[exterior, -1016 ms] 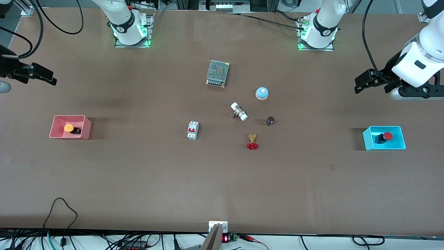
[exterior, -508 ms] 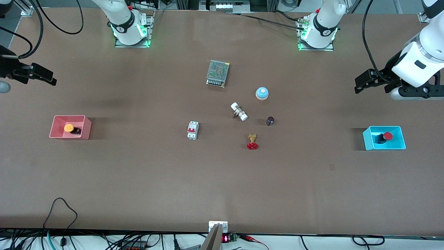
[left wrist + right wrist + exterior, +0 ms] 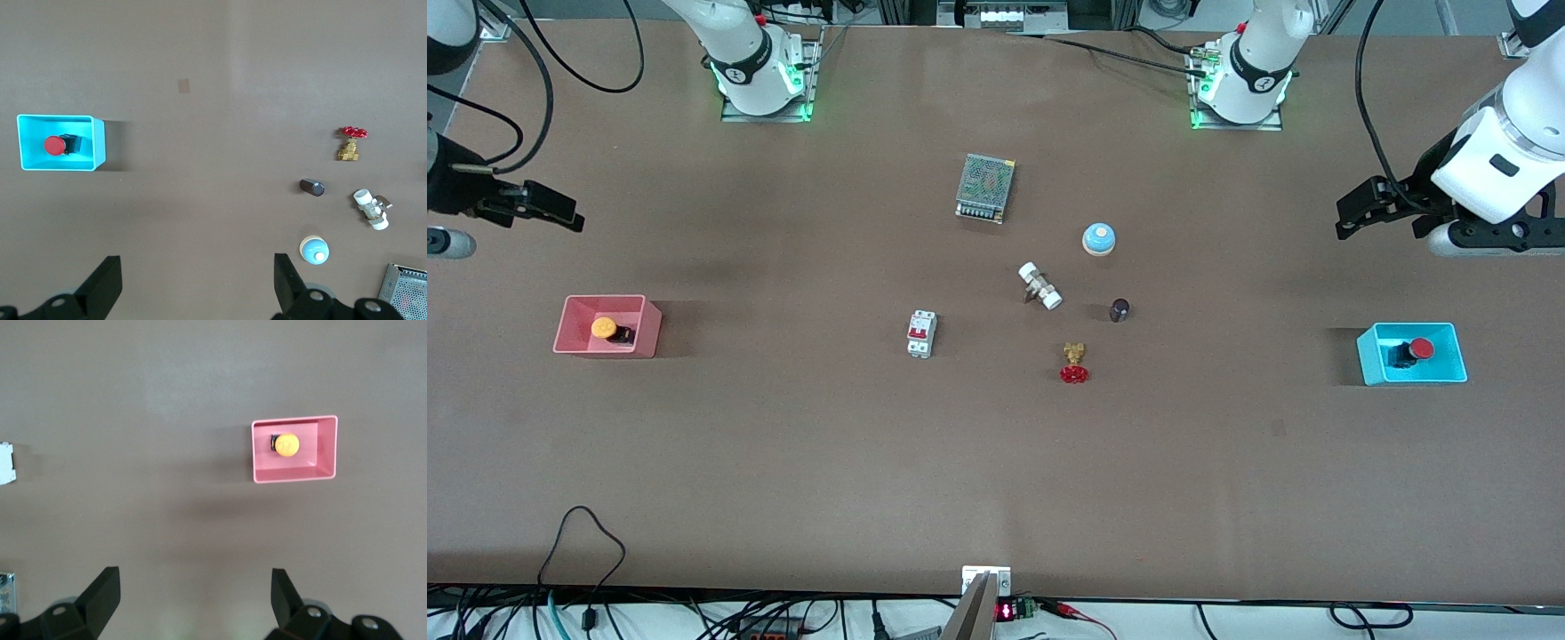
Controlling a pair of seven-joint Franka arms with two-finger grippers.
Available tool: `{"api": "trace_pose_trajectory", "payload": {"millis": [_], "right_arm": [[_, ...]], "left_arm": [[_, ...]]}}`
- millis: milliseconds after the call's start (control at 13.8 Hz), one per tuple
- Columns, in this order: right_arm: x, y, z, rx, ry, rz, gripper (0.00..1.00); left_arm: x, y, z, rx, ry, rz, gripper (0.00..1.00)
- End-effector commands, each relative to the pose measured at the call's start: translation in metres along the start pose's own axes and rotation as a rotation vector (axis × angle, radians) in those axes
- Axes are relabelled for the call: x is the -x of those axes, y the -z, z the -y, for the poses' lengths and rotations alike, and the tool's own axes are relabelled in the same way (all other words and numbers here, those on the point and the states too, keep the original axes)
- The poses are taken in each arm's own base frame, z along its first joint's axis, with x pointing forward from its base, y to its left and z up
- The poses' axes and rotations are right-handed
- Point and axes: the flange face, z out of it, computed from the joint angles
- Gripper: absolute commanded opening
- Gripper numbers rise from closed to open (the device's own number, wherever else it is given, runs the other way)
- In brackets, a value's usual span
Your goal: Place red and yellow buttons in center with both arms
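Observation:
The red button (image 3: 1420, 348) lies in a blue bin (image 3: 1369, 360) at the left arm's end of the table. It also shows in the left wrist view (image 3: 53, 145). The yellow button (image 3: 605, 328) lies in a pink bin (image 3: 569, 342) at the right arm's end, and in the right wrist view (image 3: 287, 444). My left gripper (image 3: 1347, 218) hangs open and empty over bare tabletop apart from the blue bin and several small parts, as the left wrist view (image 3: 197, 267) shows. My right gripper (image 3: 569, 213) hangs open and empty over bare tabletop apart from the pink bin and two parts at the edge, as the right wrist view (image 3: 195, 580) shows. The brown tabletop's center (image 3: 996, 427) holds several small parts.
Around the middle lie a metal power supply (image 3: 984, 187), a blue-domed bell (image 3: 1099, 238), a white-ended fitting (image 3: 1040, 285), a dark knob (image 3: 1119, 309), a brass valve with a red handwheel (image 3: 1074, 363) and a white breaker (image 3: 921, 333).
My right gripper has shifted a little toward the middle of the table. The left arm and both buttons have not moved.

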Motion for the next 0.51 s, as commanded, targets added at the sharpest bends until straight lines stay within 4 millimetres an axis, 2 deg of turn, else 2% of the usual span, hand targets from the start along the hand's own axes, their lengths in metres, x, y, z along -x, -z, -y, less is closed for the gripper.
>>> {"api": "trace_pose_trajectory", "payload": {"millis": [0,73,218,435], "right_arm": [[-0.021,-0.031,-0.006,0.01,-0.014,0.007,1.0],[-0.031,-0.048,-0.013,0.013,-0.031,0.021,1.0],[-0.049,-0.084,-0.041,0.018,-0.065,0.037,1.0],[-0.065,-0.123,-0.054,0.035,-0.076,0.06,1.0]], "left_arm": [[0.001,0.006,0.0,-0.003,-0.022,-0.003,1.0],[0.001,0.006,0.0,-0.003,-0.022,-0.003,1.0],[0.001,0.006,0.001,-0.003,-0.022,-0.003,1.0],[0.001,0.006,0.001,-0.003,-0.022,-0.003,1.0]]}}
